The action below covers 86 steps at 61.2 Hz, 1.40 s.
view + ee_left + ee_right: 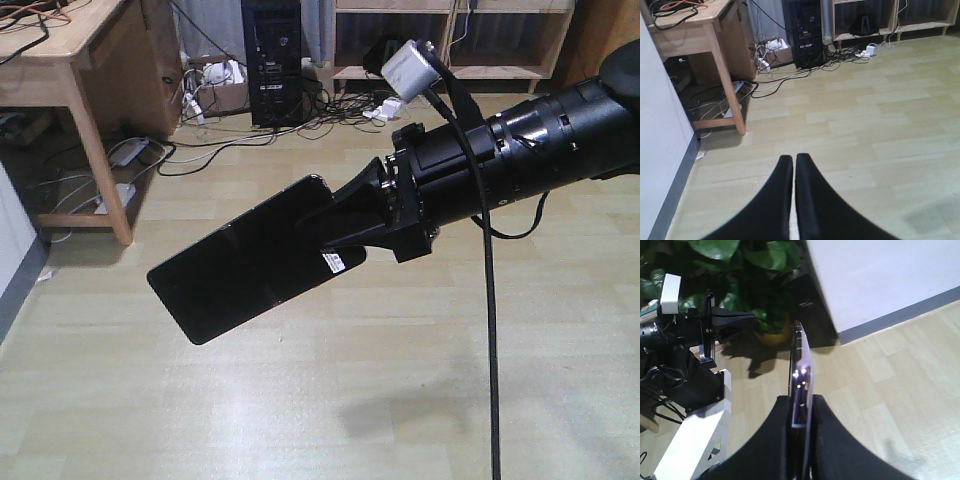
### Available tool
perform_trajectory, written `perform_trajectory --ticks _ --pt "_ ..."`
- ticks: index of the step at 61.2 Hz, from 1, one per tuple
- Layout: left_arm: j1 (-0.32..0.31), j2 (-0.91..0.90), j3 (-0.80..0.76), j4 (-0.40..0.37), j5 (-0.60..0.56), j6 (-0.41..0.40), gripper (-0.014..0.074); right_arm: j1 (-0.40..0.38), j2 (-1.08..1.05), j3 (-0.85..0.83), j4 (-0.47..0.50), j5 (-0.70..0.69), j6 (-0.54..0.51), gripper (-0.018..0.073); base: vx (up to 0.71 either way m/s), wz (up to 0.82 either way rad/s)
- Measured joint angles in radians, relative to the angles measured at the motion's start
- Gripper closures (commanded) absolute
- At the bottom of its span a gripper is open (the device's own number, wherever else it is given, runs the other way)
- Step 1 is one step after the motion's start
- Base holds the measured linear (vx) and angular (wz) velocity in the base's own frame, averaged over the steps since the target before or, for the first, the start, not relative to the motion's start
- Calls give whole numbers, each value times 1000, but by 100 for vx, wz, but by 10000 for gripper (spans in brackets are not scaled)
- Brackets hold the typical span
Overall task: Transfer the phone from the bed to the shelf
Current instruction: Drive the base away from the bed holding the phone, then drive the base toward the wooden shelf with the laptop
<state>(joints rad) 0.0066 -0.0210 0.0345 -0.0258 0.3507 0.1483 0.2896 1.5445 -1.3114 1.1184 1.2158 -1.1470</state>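
Front view, left to right: one wooden desk (60, 60) with cables under it, one black PC tower (272, 60) against the back wall, then one phone (250, 260), then my right gripper (335, 228) coming in from the right. The phone is in the air above the plank floor (300, 400), dark screen facing the camera, tilted down to the left. One small white sticker (335, 262) sits at the gripped end. My right jaws are clamped on that end, two fingers, one per face. The right wrist view shows the phone (801, 365) edge-on between them, with one potted plant (740, 270) behind. One shelf (520, 72) stands far back at the upper right, two open bays visible, well apart from the phone. My left gripper (792, 160) has its two fingers pressed together with only a thin slit between, nothing in them, over bare floor.
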Motion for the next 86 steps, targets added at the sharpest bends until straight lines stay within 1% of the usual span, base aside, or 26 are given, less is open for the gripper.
perform_trajectory --ticks 37,86 --pt "0 0 0 0 0 0 595 0 0 0 0 0 0 561 30 -14" --pt "0 0 0 0 0 0 595 0 0 0 0 0 0 561 28 -37"
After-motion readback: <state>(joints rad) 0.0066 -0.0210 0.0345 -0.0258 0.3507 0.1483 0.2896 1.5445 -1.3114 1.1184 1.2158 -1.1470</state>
